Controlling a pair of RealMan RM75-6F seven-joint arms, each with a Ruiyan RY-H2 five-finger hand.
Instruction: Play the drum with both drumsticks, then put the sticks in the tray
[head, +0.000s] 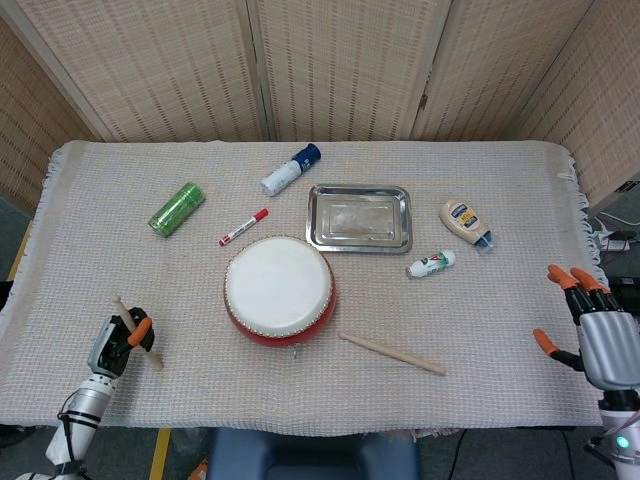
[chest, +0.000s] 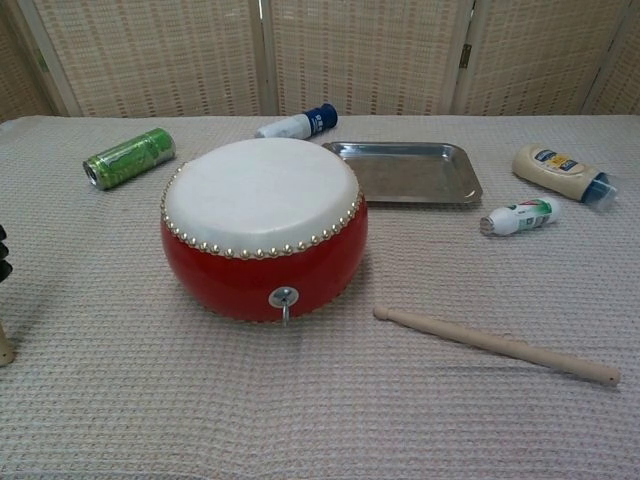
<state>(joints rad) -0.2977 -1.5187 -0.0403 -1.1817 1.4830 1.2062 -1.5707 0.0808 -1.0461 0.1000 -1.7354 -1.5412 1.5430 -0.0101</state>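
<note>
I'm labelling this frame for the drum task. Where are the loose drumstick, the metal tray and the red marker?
loose drumstick (head: 392, 353): head view, middle of its shaft, lying right of the drum.
metal tray (head: 315, 218): head view, left rim.
red marker (head: 244, 227): head view, middle of its barrel.

Red drum (head: 279, 291) with white skin stands upright before me. Behind it, to the right, lies the steel tray (head: 359, 218). One wooden drumstick (head: 392, 353) lies flat near the drum; my left hand (head: 117, 344) grips the other drumstick (head: 133, 331).
</note>
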